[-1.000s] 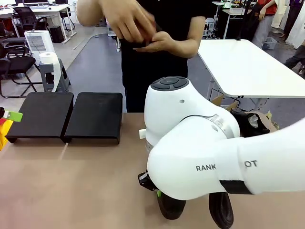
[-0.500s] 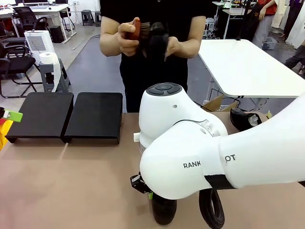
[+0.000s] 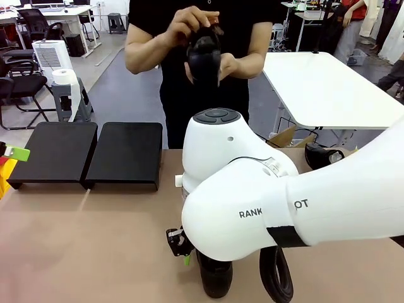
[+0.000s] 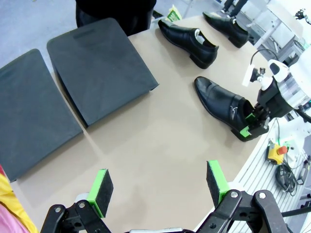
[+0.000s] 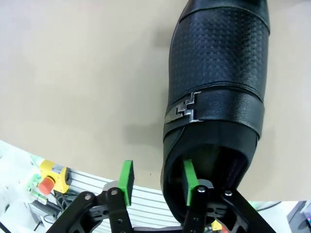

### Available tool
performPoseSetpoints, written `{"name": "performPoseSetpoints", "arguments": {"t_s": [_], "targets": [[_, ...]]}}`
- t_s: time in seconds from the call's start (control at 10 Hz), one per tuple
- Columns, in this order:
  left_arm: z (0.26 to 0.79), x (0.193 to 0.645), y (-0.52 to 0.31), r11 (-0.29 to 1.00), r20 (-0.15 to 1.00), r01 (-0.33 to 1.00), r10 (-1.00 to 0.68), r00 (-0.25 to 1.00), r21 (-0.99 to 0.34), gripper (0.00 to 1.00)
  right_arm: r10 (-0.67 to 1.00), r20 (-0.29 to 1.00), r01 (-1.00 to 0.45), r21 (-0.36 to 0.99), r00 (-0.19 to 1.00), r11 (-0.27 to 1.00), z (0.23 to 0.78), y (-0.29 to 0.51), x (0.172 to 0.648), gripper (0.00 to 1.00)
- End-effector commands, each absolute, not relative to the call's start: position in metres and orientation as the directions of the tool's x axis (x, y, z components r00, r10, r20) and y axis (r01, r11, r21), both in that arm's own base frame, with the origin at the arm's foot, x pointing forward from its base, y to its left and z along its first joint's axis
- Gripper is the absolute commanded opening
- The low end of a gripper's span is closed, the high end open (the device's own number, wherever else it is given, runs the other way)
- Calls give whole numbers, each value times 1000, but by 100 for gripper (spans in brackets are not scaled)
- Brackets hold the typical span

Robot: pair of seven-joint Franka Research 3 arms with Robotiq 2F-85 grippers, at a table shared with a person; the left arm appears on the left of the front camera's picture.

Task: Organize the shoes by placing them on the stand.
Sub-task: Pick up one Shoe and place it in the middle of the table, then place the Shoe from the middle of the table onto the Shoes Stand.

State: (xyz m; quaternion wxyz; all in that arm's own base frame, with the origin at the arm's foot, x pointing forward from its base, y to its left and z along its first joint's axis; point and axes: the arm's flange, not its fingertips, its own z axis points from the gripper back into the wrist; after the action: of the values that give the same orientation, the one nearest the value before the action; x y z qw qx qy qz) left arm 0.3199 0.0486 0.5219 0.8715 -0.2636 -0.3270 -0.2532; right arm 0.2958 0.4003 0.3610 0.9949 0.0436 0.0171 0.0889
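My right gripper [image 5: 158,180] straddles the side wall at the heel opening of a glossy black shoe [image 5: 216,97] with a metal buckle. One green pad is inside the shoe and the other stands clear of its outside, so the jaws are open. The shoe [image 3: 214,278] rests on the table near the front edge. My left gripper [image 4: 159,180] hovers open and empty over bare table. The stand [image 3: 126,151] lies at the back left, two black platforms with nothing on them. Two more shoes [image 4: 189,41] lie farther off. The person holds another black shoe [image 3: 205,57] in both hands.
The person stands at the table's far side, to the right of the stand. A shoe [image 3: 322,154] and a cardboard box sit at the back right. My right arm's white body [image 3: 252,208] blocks the table's middle. A white table [image 3: 328,88] stands beyond.
My right arm has shifted a little to the left with its gripper low at the shoe. The person has taken up a black shoe and raised it in both hands.
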Motion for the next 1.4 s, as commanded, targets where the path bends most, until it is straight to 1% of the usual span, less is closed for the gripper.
{"name": "performPoseSetpoints", "arguments": {"t_s": [0.0,0.2,0.3,0.4,1.3], "targets": [[522,321,49,722,713,627,-272,646,-293,100,154,-11,-152,124,988,981,370,395,290,100],[522,321,49,722,713,627,-272,646,-293,100,156,-23,-152,118,987,981,372,389,286,100],[522,321,49,722,713,627,-272,646,-293,100,228,-31,-223,126,973,967,374,384,282,100],[522,321,49,722,713,627,-272,646,-293,100,171,-5,-170,94,985,981,372,397,294,100],[522,321,49,722,713,627,-272,646,-293,100,171,-5,-170,94,985,981,372,397,294,100]]}}
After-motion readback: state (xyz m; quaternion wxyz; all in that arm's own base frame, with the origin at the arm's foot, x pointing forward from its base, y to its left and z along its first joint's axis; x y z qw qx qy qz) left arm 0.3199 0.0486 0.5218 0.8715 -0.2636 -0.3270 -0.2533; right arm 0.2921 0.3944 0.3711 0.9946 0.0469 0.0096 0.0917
